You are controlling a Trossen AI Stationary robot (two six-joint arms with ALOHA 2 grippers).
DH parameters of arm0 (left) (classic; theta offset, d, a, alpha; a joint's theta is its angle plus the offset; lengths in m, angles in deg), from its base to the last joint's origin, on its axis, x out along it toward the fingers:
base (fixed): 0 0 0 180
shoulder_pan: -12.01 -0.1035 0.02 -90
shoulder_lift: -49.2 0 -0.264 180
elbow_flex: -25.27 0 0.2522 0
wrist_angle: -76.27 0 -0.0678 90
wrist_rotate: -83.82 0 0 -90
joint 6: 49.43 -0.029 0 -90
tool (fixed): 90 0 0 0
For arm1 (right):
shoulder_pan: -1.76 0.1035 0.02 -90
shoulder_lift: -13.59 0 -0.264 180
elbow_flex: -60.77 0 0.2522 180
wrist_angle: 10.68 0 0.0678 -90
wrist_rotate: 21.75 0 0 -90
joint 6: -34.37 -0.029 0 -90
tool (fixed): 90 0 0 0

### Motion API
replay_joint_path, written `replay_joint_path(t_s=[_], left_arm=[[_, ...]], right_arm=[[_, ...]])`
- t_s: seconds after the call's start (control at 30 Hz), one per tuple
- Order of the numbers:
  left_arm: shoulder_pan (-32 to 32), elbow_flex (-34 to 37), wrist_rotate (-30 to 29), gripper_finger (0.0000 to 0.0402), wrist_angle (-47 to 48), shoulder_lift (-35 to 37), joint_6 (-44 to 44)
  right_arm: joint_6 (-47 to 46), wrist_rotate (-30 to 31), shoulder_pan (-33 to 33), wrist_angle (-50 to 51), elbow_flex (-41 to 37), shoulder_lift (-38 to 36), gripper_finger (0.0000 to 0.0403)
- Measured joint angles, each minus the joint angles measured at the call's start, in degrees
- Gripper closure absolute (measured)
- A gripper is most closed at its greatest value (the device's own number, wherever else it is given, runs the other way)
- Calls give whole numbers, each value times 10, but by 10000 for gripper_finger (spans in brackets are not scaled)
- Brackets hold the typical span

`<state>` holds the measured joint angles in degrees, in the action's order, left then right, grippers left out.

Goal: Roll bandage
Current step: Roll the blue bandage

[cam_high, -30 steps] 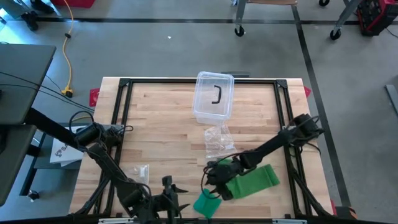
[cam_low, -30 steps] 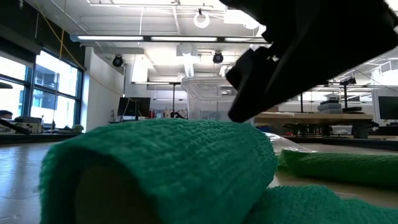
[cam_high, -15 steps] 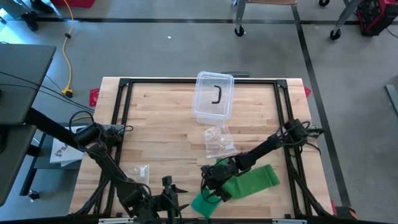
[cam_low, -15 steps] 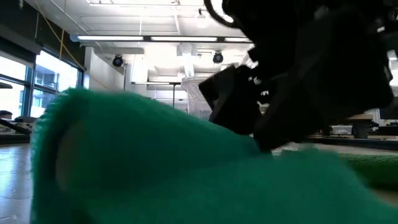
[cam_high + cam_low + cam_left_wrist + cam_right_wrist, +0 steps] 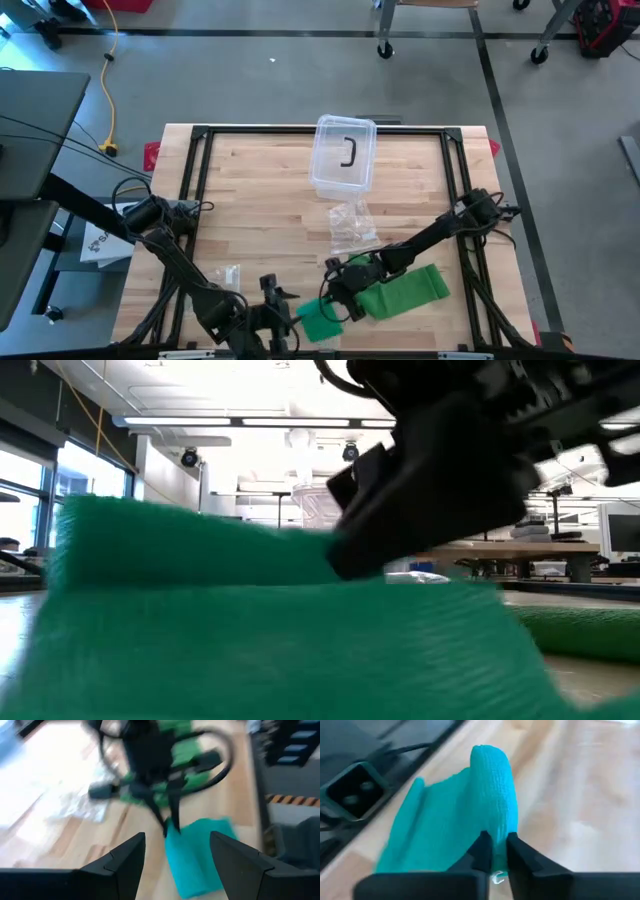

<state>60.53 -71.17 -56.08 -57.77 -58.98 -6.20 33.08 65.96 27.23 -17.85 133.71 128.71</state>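
A green bandage (image 5: pixel 405 290) lies as a strip on the wooden table near the front right, with a separate short teal bandage to its left. The low view is filled by the teal bandage (image 5: pixel 250 630). My right gripper (image 5: pixel 333 307) is down at the teal bandage and shut on it; in the right wrist view (image 5: pixel 499 847) the cloth rises as a hump beyond the fingers. My left gripper (image 5: pixel 288 318) stands open just left of the teal bandage. In its own view (image 5: pixel 177 842) the teal bandage lies ahead between its fingers, untouched. My right gripper pinches the teal bandage on a raised ridge of cloth (image 5: pixel 497 832), between its two fingers (image 5: pixel 482 852). The fingers slant down from the table's right. The cloth humps up beyond them; the rest of the teal bandage lies slack on the table.
A clear plastic box (image 5: pixel 343 155) with a black hook inside stands at the middle of the far side. A crumpled clear wrapper (image 5: pixel 350 228) lies just beyond the bandage. A small clear wrapper (image 5: pixel 228 275) lies front left. Black frame rails (image 5: pixel 200 170) border the table.
My right gripper has sunk onto the teal bandage and gone a little toward the table's left and near edge. The teal bandage has slid left with it, while the separate green strip has stayed in place.
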Motion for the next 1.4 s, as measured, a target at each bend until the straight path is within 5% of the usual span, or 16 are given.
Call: replay_joint_path(t_s=[0.23,0.4,0.73,1.17,1.4], left_arm=[[-34,10,7,184,111,5,70],[-75,58,99,184,92,5,44],[-147,187,237,184,-218,4,-148],[-170,227,231,186,-224,4,-123],[-170,226,234,234,-214,4,-120]], right_arm=[[27,139,-4,57,0,-38,373],[16,140,-11,87,0,-38,368],[-23,137,-19,129,0,-38,374],[-32,125,-27,139,0,-38,375],[-15,128,-24,154,0,-42,334]])
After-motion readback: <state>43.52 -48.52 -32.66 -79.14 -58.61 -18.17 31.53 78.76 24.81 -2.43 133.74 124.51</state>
